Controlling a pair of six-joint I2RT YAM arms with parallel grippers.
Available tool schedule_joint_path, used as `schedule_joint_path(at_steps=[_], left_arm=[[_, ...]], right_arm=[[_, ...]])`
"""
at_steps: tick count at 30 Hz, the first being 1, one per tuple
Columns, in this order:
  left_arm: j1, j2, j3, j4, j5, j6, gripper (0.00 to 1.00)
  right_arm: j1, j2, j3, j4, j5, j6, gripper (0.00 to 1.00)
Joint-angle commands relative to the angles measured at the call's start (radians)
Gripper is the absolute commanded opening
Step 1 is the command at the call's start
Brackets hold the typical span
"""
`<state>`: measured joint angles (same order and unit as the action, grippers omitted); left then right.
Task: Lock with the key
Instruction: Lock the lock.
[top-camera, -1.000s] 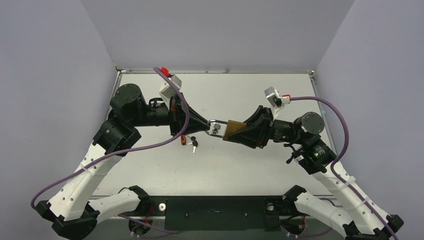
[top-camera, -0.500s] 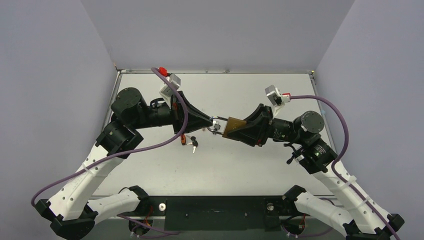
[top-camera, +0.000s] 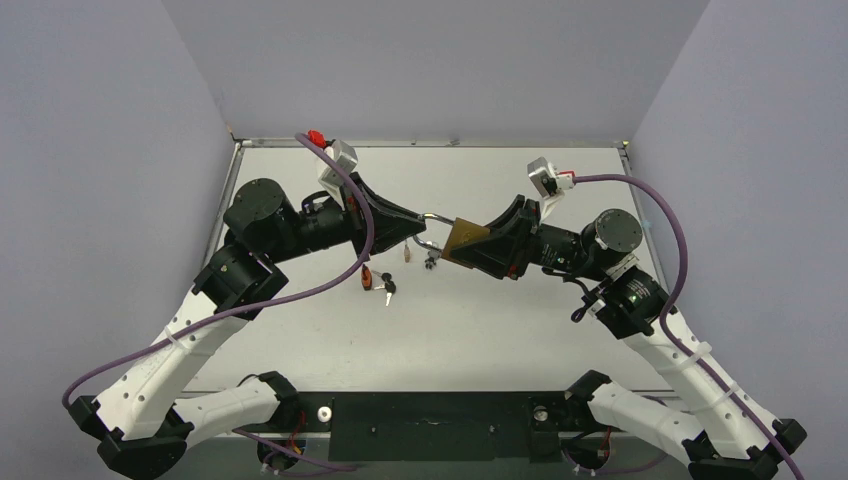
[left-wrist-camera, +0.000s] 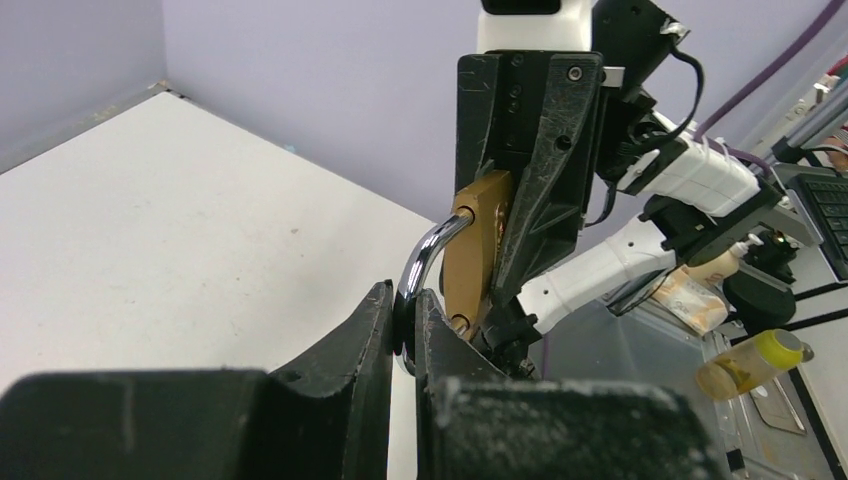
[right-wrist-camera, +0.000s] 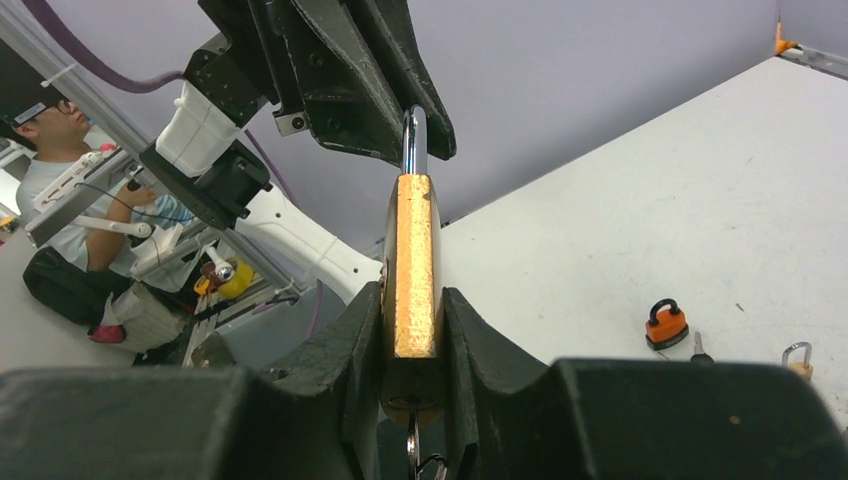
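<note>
The small square brass padlock with a silver U-shaped shackle (top-camera: 460, 237) is held above the pale tabletop (top-camera: 500, 330), at the centre of the overhead frame, between both arms. The right gripper (right-wrist-camera: 413, 320) is clenched on its brass body. The left gripper (left-wrist-camera: 405, 315) pinches the shackle's curve. A silvery key (right-wrist-camera: 413, 448) seems to dangle beneath the body. I cannot tell whether the shackle is seated. It is best to hold the body steady, press the shackle straight along its legs without twisting, and only then turn the key.
</note>
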<state>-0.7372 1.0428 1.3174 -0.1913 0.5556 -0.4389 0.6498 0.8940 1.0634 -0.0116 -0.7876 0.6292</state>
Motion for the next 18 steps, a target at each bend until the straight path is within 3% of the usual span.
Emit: schedule_joint_path(at_steps=[1,10,18], left_arm=[[-0.106,0.059,-0.027,-0.102,0.12,-0.03,0.0],[-0.151,0.076,0.016,-0.224,0.021,0.022,0.0],[-0.191,0.087,0.076,-0.216,-0.062,0.005,0.0]], right_arm=[[0.038,0.087,0.083,0.123,0.111,-0.047,0.0],[0.052,0.141,0.166,-0.026,0.179,-0.13,0.0],[0.092,0.184,0.177,-0.06,0.21,-0.171,0.0]])
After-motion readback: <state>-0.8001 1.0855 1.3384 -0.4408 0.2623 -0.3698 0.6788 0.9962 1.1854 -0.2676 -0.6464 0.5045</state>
